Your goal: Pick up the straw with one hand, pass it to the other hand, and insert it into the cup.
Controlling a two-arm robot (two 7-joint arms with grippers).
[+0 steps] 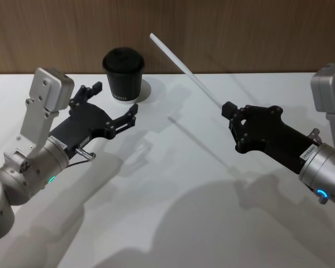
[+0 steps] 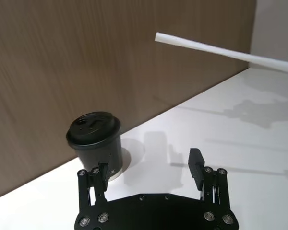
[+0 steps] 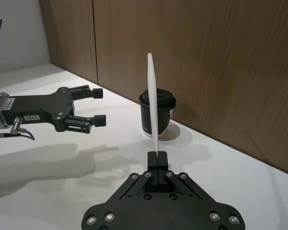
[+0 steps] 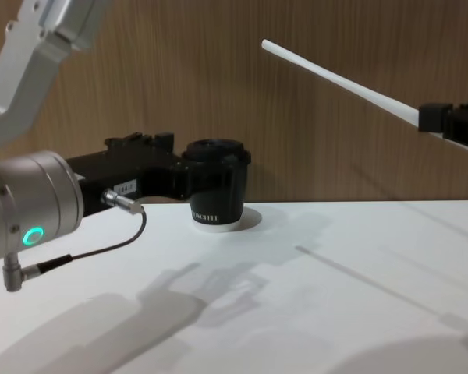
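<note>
My right gripper is shut on the lower end of the long white straw, holding it in the air, slanted up towards the back wall. In the right wrist view the straw rises from between the shut fingers. The black lidded cup stands upright on the white table by the wall. My left gripper hovers open just in front of the cup, holding nothing, well left of the straw. The left wrist view shows the cup beyond the spread fingers and the straw's tip high above.
A wooden wall closes off the back of the white table. From the chest, the left arm's silver wrist with a green light and a black cable sits low at the left, near the cup.
</note>
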